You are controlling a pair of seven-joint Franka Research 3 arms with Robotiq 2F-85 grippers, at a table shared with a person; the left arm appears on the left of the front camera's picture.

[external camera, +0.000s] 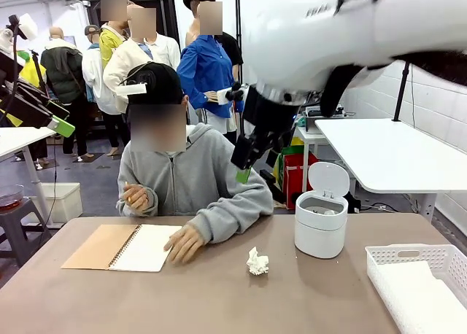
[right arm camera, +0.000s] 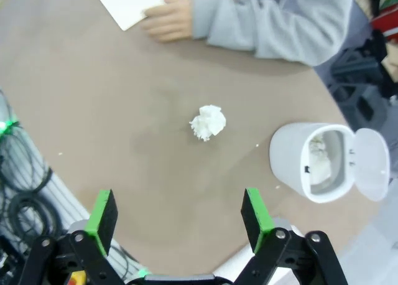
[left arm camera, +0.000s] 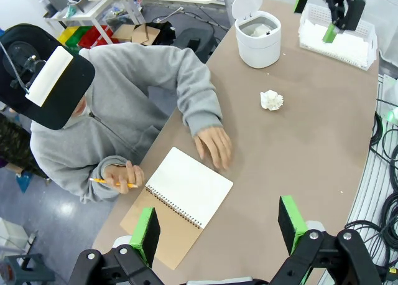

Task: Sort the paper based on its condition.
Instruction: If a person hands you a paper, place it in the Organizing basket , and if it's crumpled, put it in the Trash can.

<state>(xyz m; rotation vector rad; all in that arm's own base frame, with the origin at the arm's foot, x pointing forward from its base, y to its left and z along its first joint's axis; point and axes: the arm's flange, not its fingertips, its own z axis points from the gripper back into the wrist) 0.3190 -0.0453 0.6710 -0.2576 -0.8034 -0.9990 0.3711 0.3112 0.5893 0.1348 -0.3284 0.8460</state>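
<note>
One crumpled wad of paper (external camera: 257,262) (left arm camera: 271,100) (right arm camera: 208,122) lies on the brown table, between the person's hand and the white bin. More crumpled paper (right arm camera: 319,162) sits inside that bin. Flat white sheets (external camera: 429,299) lie in the lattice basket. My right gripper (external camera: 255,162) (right arm camera: 179,215) (left arm camera: 315,18) hangs open high above the table, looking down on the wad, with nothing between its fingers. My left gripper (left arm camera: 219,226) (external camera: 51,119) is open and empty too, raised well over the table's left end above the notebook.
A small white bin (external camera: 321,224) (left arm camera: 257,39) (right arm camera: 292,157) stands with its lid up, right of the wad. The white lattice basket (external camera: 408,255) (left arm camera: 339,39) sits at the right end. The person rests one hand (external camera: 184,243) on an open spiral notebook (external camera: 124,246) (left arm camera: 186,191) and holds a pencil.
</note>
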